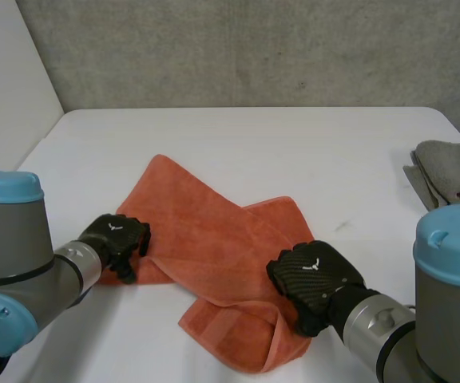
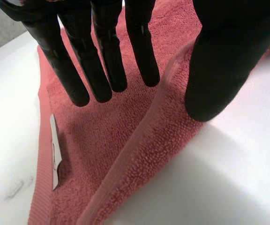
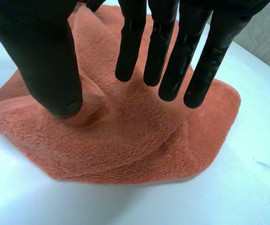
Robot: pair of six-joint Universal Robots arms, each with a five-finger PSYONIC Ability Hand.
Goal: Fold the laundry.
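Towel [image 1: 206,239] lies rumpled mid-counter [image 1: 254,144], part-doubled on the near side. L hand [image 1: 114,239] sits at its left edge. The fingers [image 2: 109,56] are straight over the pile, thumb down by the hem, nothing pinched — I read that as set to take the edge. R hand [image 1: 314,275] is on the near-right bunch, fingers spread, thumb touching a ridge, not clamped. Grey cloths [image 1: 454,167] are parked far right — prob. out of the way.

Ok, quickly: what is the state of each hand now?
Left hand: open, straight fingers at the towel's edge.
Right hand: open, straight fingers over the towel.
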